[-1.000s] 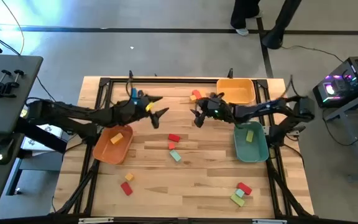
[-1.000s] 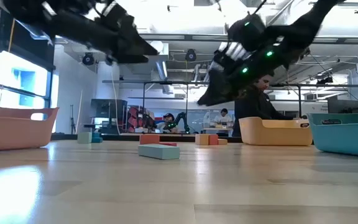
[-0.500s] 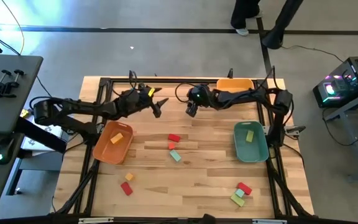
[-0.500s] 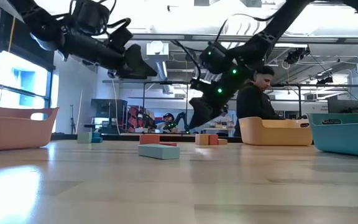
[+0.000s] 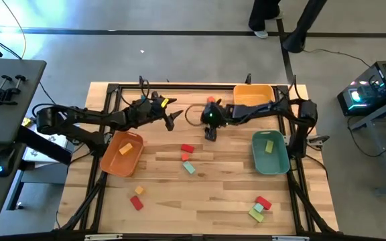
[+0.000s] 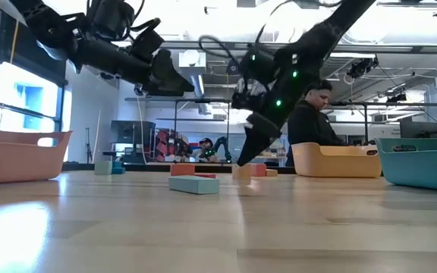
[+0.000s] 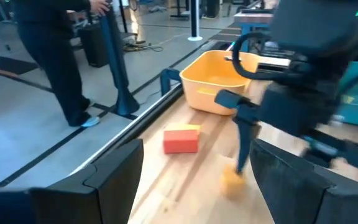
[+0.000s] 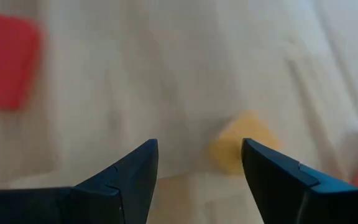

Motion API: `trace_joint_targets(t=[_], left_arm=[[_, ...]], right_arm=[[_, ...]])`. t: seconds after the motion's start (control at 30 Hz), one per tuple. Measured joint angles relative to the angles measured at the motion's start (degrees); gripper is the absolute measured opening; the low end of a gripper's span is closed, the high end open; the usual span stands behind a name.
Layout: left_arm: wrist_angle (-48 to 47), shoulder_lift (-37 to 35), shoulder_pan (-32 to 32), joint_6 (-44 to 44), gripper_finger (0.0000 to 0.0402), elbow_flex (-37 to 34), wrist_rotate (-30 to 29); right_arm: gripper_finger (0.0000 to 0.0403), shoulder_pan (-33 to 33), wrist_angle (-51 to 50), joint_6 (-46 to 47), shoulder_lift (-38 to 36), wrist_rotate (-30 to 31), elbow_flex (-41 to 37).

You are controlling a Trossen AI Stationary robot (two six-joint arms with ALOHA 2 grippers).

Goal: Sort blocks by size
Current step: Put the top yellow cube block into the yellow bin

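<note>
Right pincer (image 8: 194, 180) open above a yellow block (image 8: 238, 149); left pincer (image 5: 171, 115) open.

The yellow bin (image 5: 256, 99) sits some way from the right gripper (image 5: 210, 134)'s parted jaws, and the teal bin (image 5: 273, 164) lies well apart from them. The orange bin (image 5: 116, 164) lies near the left gripper (image 5: 173, 110)'s spread jaws. A person (image 6: 313, 121) is beyond the wooden table (image 5: 213, 194).

Wooden table (image 5: 213, 194): scattered blocks (image 5: 187, 148), orange bin (image 5: 122, 155), yellow bin (image 5: 253, 97), teal bin (image 5: 269, 152).
</note>
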Motion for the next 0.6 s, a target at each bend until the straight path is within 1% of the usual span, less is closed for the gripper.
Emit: trace_joint_targets(t=[0.13,0.2,0.23,0.3,0.37,0.47,0.53,0.6], left_arm=[[0.0,0.0,-1.4,0.0,0.0282,0.0,0.0],[0.0,0.0,-1.7,0.0,0.0282,0.0,0.0],[0.1,0.0,-1.8,0.0,0.0282,0.0,0.0],[0.2,0.0,-1.9,0.0,0.0282,0.0,0.0],[0.3,0.0,-2.1,-0.2,0.0282,0.0,0.0],[0.5,0.0,-2.7,-1.3,0.0282,0.0,0.0],[0.5,0.0,-3.0,-1.5,0.0282,0.0,0.0],[0.5,0.0,-3.2,-1.5,0.0282,0.0,0.0]], right_arm=[[0.0226,2.2,0.2,-3.4,-2.2,5.7,0.0],[0.0226,2.0,1.1,-6.5,-2.1,5.6,0.0],[0.0226,1.6,1.6,-8.0,-1.8,3.8,-0.1],[0.0226,0.2,2.9,-9.1,-1.3,-1.8,0.0],[0.0226,-1.0,3.0,-7.5,-0.9,-6.4,0.0],[0.0226,-1.4,2.3,-4.9,-0.4,-10.0,-0.1],[0.0226,0.2,2.2,-5.0,-0.4,-11.5,-0.1],[0.0226,2.1,2.5,-5.9,-0.4,-11.7,-0.1]])
